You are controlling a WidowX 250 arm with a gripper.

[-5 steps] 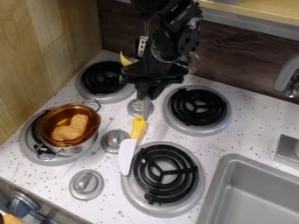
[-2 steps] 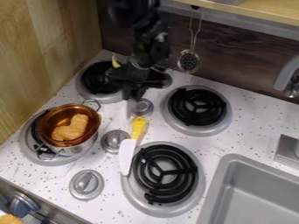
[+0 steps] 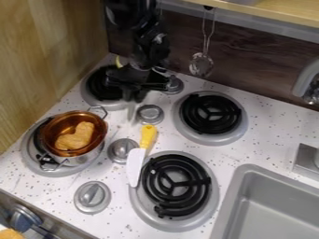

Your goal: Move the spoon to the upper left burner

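Camera view: gripper (image 3: 133, 96) closed on what looks like the spoon (image 3: 131, 112), its grey end hanging below the fingertips, at the right edge of the upper left burner (image 3: 92, 96). Likely pinched high so the low end can be set down on the coils first; needs a bit more left, then lowering. A yellow bit (image 3: 118, 61) shows behind the gripper; can't tell if it is the handle. Yellow-handled spatula (image 3: 147, 137) lies with its blade against the front burner's rim (image 3: 174, 225), probably just parked. Pot (image 3: 76, 159) sits on the lower left burner, so that spot is taken.

Versus earlier frames: gripper and spoon shifted left, off the middle, uncovering the hanging strainer (image 3: 201, 64) and the back knob (image 3: 174, 84). Spatula and pot unchanged.
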